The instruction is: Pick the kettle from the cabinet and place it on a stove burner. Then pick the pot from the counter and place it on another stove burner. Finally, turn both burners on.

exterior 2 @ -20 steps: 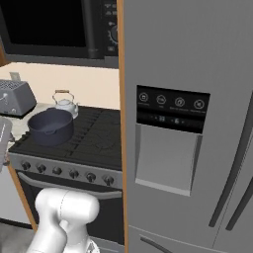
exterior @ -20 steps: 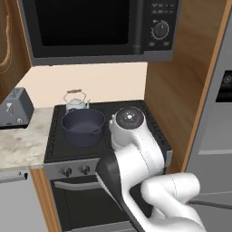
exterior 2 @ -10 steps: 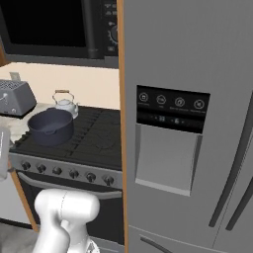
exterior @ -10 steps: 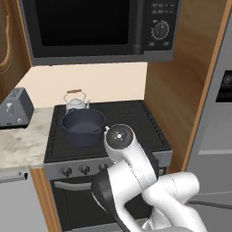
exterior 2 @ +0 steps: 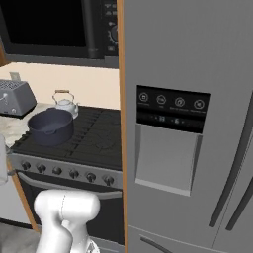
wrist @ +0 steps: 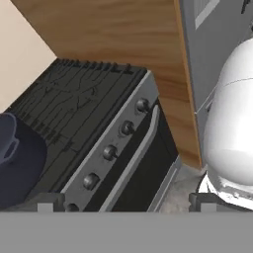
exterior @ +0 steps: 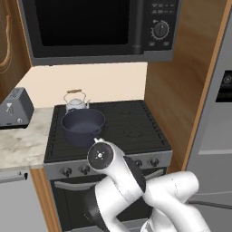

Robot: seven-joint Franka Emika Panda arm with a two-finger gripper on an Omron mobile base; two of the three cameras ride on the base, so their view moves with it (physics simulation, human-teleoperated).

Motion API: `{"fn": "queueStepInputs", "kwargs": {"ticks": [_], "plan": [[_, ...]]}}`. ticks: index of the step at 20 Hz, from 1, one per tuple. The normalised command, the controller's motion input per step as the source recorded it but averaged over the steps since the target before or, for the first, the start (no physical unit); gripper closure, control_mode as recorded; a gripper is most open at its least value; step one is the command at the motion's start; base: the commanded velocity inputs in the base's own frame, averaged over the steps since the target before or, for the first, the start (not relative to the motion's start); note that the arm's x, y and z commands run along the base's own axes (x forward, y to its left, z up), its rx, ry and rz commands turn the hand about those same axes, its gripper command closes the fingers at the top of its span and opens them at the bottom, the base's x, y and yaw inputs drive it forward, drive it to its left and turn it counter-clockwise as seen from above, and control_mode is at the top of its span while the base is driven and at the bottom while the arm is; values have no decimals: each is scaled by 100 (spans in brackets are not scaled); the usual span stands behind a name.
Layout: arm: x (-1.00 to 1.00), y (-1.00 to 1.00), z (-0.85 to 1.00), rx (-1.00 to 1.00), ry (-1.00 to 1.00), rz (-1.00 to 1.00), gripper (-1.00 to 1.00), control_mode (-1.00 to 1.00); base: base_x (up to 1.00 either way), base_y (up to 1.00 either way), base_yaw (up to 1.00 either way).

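**Pot and kettle on the range, claw wide and empty**

Nearest, in the hand view, the gripper (wrist: 123,202) has its tips spread far apart with nothing between them, hanging in front of the row of knobs (wrist: 109,152) and the oven door handle (wrist: 136,157). Beyond these, the pot (exterior: 83,127) sits on the front-left stove burner. Just behind it stands the kettle (exterior: 76,103), apparently on the rear-left burner, though its base is hidden. The toaster (exterior: 14,108) rests on the counter (exterior: 22,147) to the left; the microwave (exterior: 97,28) hangs above.

Navy-charcoal pot (exterior: 83,127), silver-white kettle (exterior: 75,102), black stove grates (exterior: 124,122), veined beige counter (exterior: 20,142), grey toaster (exterior: 14,108)
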Motion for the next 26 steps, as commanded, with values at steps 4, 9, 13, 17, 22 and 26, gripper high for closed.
{"fn": "queueStepInputs", "kwargs": {"ticks": [4,9,13,17,22,26], "plan": [[0,1,-29,-16,-6,9,-100,-100,0,0,0],[0,0,-30,-15,-5,9,-100,-100,0,0,0],[0,0,-28,-11,0,4,-100,-100,0,0,0],[5,0,-29,-3,0,5,-100,-100,0,0,0],[8,0,-23,0,0,7,-100,-100,0,0,0],[9,3,-31,-2,-3,11,-100,-100,0,0,0]]}}
